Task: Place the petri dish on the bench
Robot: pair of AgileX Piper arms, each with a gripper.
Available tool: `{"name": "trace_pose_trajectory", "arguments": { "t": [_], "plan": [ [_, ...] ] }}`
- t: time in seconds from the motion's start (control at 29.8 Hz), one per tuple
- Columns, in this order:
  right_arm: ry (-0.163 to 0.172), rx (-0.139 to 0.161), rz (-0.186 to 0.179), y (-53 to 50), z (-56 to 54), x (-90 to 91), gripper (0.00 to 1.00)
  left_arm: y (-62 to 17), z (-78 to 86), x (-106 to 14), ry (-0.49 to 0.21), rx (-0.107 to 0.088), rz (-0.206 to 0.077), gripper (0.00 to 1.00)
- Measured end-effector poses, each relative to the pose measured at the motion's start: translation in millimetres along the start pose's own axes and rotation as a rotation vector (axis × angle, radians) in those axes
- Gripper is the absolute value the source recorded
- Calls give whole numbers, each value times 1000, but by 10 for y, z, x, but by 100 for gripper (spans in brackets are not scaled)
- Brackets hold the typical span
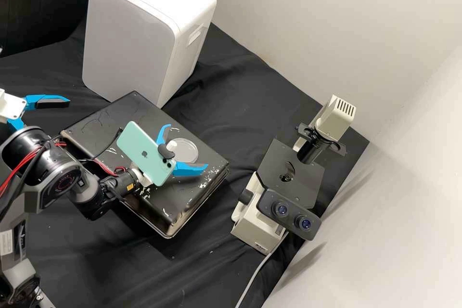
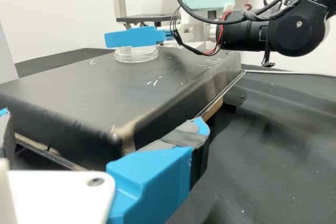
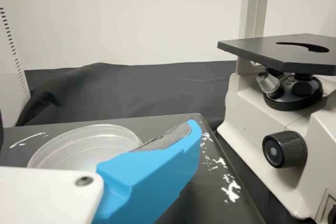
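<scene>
Dish (image 1: 182,150) within spread right pincer (image 1: 188,147)

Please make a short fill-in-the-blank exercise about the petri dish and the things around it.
1. The clear round plastic petri dish rests on a raised slab whose colour is ____.
2. The right gripper holds its blue fingers ____ on either side of the dish.
3. The rounded plastic box behind the slab is ____.

Missing words: black; open; white.

We see clear, smooth plastic in the petri dish (image 1: 185,150), a glossy, scuffed black block (image 1: 96,127), and matt black cloth (image 1: 240,91).
</scene>
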Motion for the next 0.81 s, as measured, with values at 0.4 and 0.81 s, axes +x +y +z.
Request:
{"name": "trace_pose_trajectory", "arguments": {
  "t": [0.4, 0.81],
  "plan": [
    [-8, 11, -4, -7, 17, -19, 100, 27, -1, 0, 31, 37, 22, 100],
    [-8, 11, -4, -7, 17, -19, 100, 172, 45, -130, 100, 86, 120, 100]
  ]
}}
